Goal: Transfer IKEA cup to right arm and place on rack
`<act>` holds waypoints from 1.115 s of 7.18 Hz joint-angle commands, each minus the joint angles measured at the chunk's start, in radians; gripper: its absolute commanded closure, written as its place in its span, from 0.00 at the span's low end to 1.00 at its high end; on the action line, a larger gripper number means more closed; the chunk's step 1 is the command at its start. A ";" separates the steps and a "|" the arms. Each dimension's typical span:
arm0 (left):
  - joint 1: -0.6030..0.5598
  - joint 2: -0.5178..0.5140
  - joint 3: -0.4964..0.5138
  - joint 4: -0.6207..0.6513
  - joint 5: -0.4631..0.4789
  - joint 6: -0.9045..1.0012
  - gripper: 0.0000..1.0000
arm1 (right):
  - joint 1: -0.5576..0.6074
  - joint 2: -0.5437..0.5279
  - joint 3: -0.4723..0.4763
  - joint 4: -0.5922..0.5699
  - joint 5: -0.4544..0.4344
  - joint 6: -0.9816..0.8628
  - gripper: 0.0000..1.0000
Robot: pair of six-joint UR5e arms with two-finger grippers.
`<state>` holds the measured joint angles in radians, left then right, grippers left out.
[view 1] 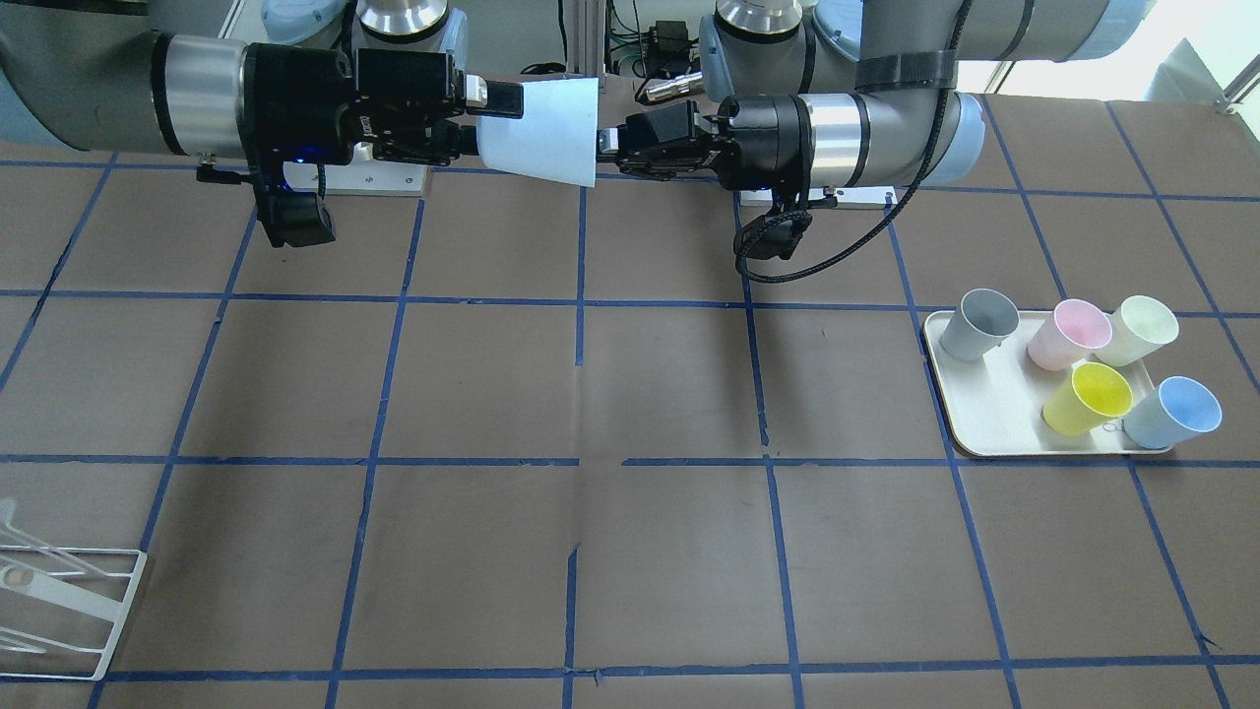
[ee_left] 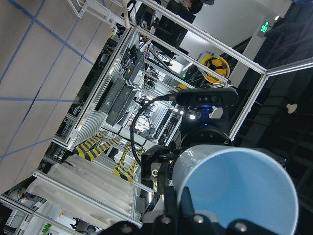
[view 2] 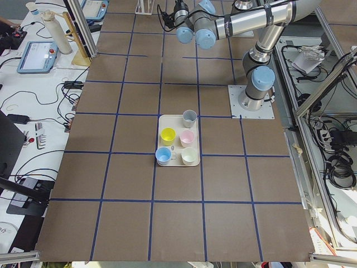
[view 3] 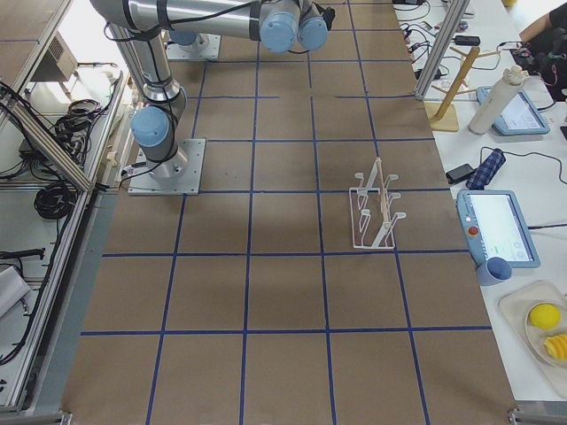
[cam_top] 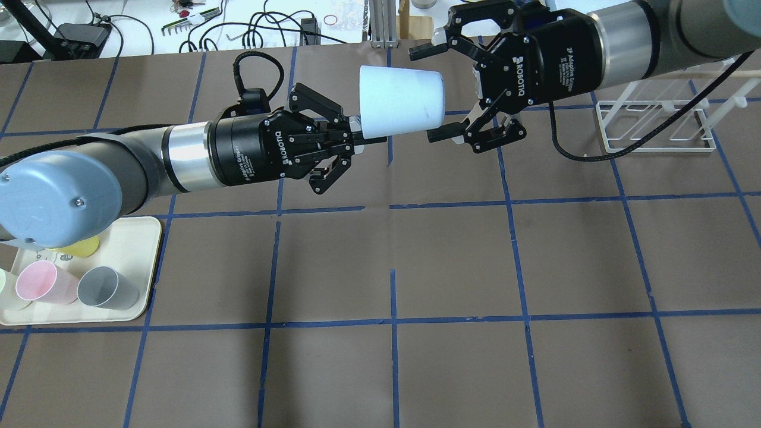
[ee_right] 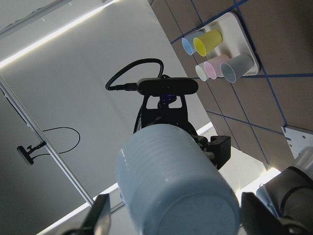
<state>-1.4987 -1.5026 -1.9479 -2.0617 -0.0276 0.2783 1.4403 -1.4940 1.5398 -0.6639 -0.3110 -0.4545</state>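
1. The left arm's black two-finger tool (cam_top: 364, 132) is closed, pinching the rim of the small pale blue, smooth tapered plastic IKEA cup (cam_top: 401, 101), which is held sideways above the brown tabletop (cam_top: 452, 255).
2. At the cup's base, the right arm's black tool (cam_top: 428, 93) gapes wide, jaws either side, not yet gripping.
3. Letting go before that clamp closes would likely drop the slick cup.
4. Well beyond the cup stands the white thin-wire rack (view 3: 379, 208).
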 commanded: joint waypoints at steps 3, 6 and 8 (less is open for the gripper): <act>0.000 0.008 0.001 0.000 0.000 -0.005 1.00 | 0.000 0.012 -0.001 0.001 0.000 0.010 0.21; 0.002 0.018 0.001 0.002 0.003 -0.011 1.00 | 0.000 0.012 -0.007 0.003 0.009 0.011 0.53; 0.002 0.021 0.003 0.003 0.005 -0.011 1.00 | -0.003 0.012 -0.017 0.004 0.009 0.016 0.59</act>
<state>-1.4972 -1.4832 -1.9455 -2.0597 -0.0237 0.2671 1.4401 -1.4818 1.5283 -0.6608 -0.3029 -0.4422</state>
